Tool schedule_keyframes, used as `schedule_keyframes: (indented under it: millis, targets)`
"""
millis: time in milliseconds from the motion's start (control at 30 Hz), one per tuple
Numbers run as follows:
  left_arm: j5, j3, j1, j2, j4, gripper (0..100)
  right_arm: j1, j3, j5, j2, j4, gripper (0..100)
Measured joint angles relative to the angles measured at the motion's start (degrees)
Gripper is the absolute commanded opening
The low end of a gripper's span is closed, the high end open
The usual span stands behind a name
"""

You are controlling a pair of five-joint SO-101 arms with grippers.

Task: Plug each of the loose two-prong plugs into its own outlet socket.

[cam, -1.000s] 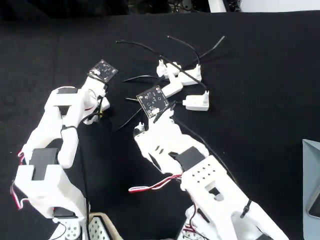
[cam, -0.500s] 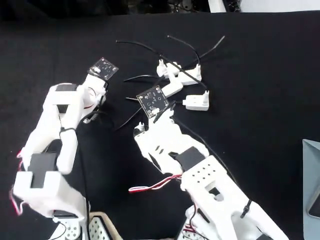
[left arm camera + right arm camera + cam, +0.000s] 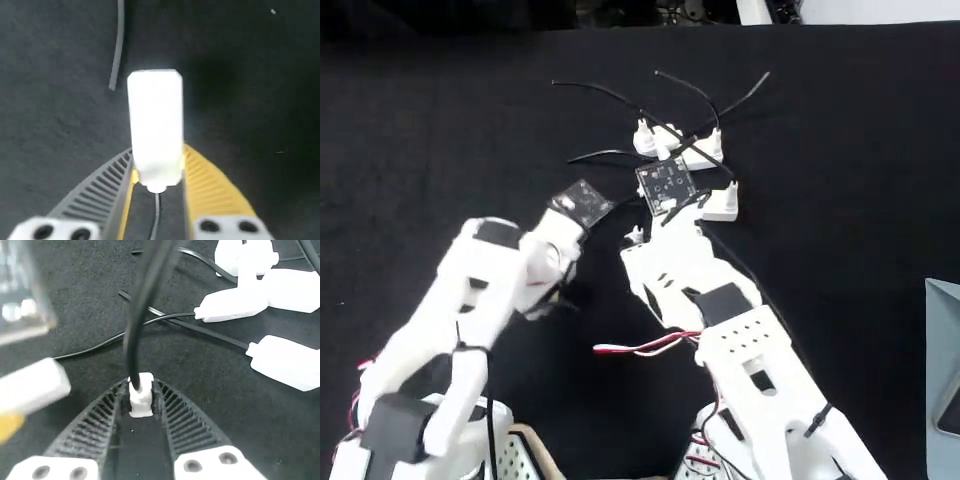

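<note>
Both my grippers are clamped tight: left gripper pinching a white block, right gripper nipping a white cable end. Loose plugs lie at one o'clock, just beyond. Now I'd square the two up, ease in straight, no twisting

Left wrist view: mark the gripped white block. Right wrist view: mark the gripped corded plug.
white block (image 3: 155, 120): left wrist view, centre of its broad face.
corded plug (image 3: 141, 401): right wrist view, white body just below where the black cable enters.
</note>
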Motion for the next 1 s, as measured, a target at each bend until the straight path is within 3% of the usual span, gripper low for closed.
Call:
schedule_keyframes:
  millis: [200, 567, 833, 1000]
  targets:
    - [4.2, 4.7, -0.4, -1.1, -5.6, 21, 0.0, 0.0, 0.0, 0.0, 0.0, 1.2]
    - [4.5, 0.9, -11.1, -2.0, -6.2, 21, 0.0, 0.0, 0.0, 0.0, 0.0, 1.2]
    - [4.5, -5.7, -11.3, -9.6, 8.2, 21, -6.4, 0.0, 0.0, 0.0, -0.2, 1.2]
    - [4.5, -3.6, -13.8, -21.8, 9.8, 21, -12.8, 0.5, 0.0, 0.7, -6.2, 1.2]
